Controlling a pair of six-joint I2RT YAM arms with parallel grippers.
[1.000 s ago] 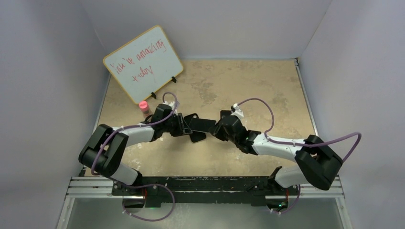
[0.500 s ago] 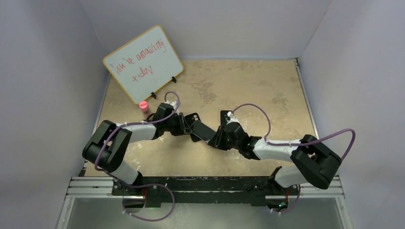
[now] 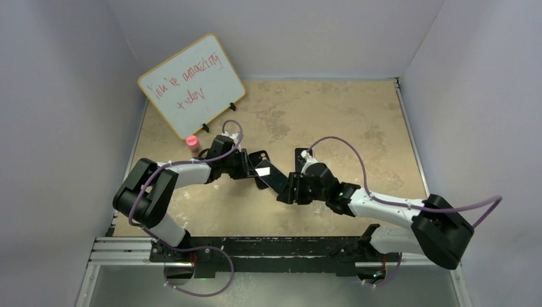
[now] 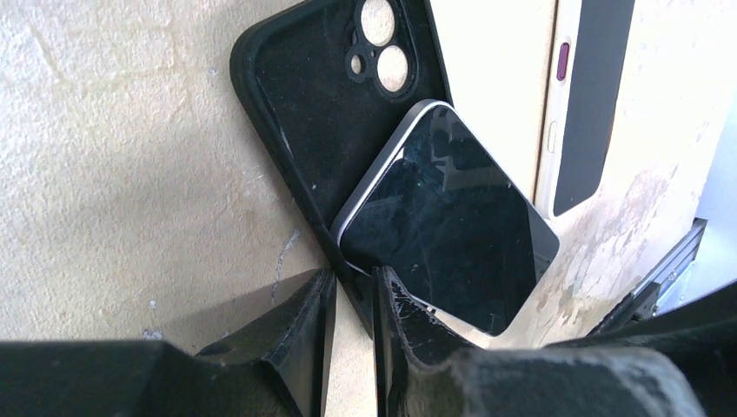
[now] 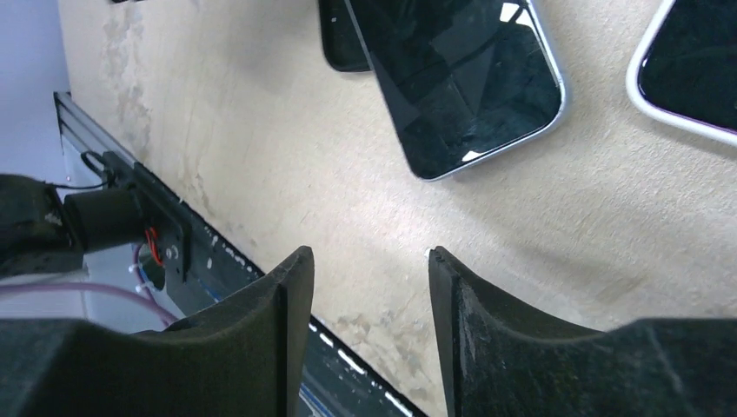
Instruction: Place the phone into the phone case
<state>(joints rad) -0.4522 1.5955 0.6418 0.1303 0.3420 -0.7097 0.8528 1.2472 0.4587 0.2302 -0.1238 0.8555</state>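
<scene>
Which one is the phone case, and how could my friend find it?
Find the tan table and look at its middle, where a few flat things lie close together. The phone case is the dull black shell partly under the phone that lies crooked across it. Unlike that shiny phone and the second phone nearby, it is hollow, with two round holes in one corner.
</scene>
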